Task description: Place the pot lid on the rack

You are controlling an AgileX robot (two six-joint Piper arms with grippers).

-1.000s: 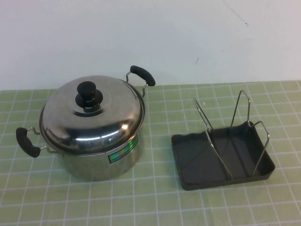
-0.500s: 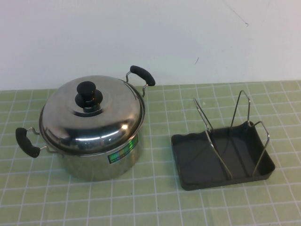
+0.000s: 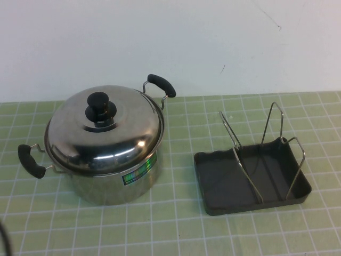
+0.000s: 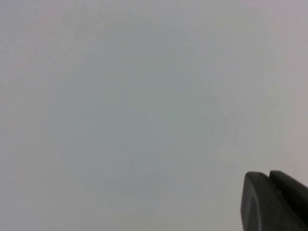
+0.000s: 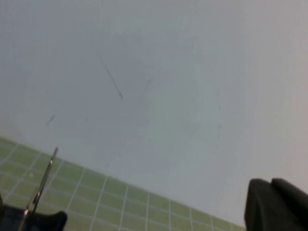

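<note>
The pot lid (image 3: pixel 106 133), shiny and domed with a black knob (image 3: pixel 100 106), sits closed on the steel pot (image 3: pixel 114 178) at the table's left. The rack (image 3: pixel 250 176), a dark grey tray with silver wire dividers, stands to the pot's right and holds nothing. Neither gripper shows in the high view. My left gripper (image 4: pixel 268 175) faces only the white wall, its fingertips together and empty. My right gripper (image 5: pixel 270 183) is also shut and empty; one rack wire (image 5: pixel 42 185) shows at the edge of its view.
The table is covered by a green checked mat (image 3: pixel 176 229) and a white wall (image 3: pixel 213 42) rises behind it. The pot has two black handles (image 3: pixel 31 161). A thin dark curved thing (image 3: pixel 3 240) shows at the high view's lower left edge.
A thin dark curved thing has come into the high view's lower left corner. The pot, lid and rack have not moved.
</note>
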